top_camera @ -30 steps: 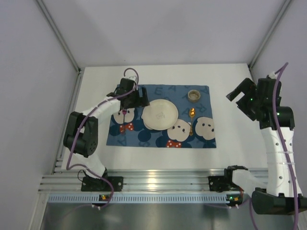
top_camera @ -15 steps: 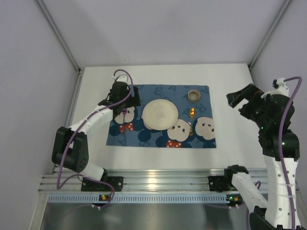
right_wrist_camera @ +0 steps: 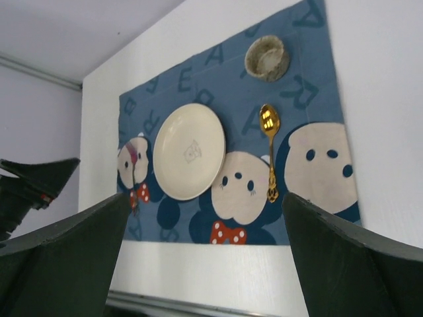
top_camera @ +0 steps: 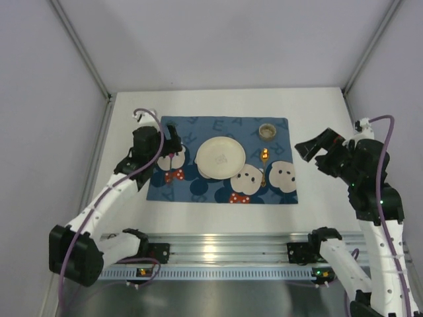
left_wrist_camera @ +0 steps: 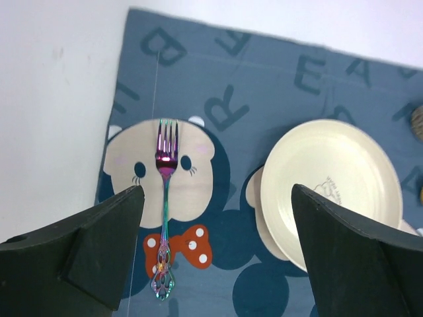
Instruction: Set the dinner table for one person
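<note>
- Fork (left_wrist_camera: 163, 198) lies on the placemat (left_wrist_camera: 264, 79) below your left gripper (left_wrist_camera: 217, 195), closer to its left finger than to its right.
- Its long axis runs straight ahead of the wrist, tines away and handle toward you, so the fingers would close across the handle as they stand.
- The left gripper is spread wide and carries nothing.
- The plate (left_wrist_camera: 330, 191) sits on the mat just right of the fork, toward the right finger.
- Your right gripper (right_wrist_camera: 206, 198) is also spread and empty, out over the dinner table (left_wrist_camera: 59, 99) beyond the mat's edge.
- The spoon (right_wrist_camera: 269, 152) and cup (right_wrist_camera: 267, 58) lie ahead of it.
- The setting looks nearly done. For any fork adjustment the left arm is plainly nearer.
</note>
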### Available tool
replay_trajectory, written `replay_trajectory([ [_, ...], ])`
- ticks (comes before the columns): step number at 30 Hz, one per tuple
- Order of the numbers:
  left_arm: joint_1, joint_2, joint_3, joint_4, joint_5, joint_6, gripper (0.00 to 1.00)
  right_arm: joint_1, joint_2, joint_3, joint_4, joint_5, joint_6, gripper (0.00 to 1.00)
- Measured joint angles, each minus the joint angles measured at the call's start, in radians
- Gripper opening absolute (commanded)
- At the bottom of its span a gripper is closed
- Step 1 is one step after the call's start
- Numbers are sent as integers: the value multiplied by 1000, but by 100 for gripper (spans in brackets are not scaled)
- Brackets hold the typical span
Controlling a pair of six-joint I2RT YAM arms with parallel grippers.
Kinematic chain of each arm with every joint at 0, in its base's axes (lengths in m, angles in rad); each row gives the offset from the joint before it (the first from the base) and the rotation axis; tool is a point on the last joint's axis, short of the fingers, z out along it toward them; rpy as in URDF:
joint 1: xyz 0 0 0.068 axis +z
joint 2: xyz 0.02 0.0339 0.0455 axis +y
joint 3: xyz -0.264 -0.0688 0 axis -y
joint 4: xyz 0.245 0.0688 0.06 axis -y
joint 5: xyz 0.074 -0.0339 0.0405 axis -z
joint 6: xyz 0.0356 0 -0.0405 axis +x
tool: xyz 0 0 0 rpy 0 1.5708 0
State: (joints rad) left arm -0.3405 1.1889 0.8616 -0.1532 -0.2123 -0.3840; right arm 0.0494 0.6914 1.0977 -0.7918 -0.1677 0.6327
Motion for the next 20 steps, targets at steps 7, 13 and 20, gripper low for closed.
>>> replay_trajectory([
  [7,0,-190,-75,-9,-18,-14,98,141,-135,-70,-27,-41,16,100],
  [13,0,-246,-74,-124,-35,-73,98,187,-289,-69,-72,-32,-15,100],
  [20,0,-383,-70,-207,-76,-114,99,190,-421,-58,-196,-13,-53,100],
])
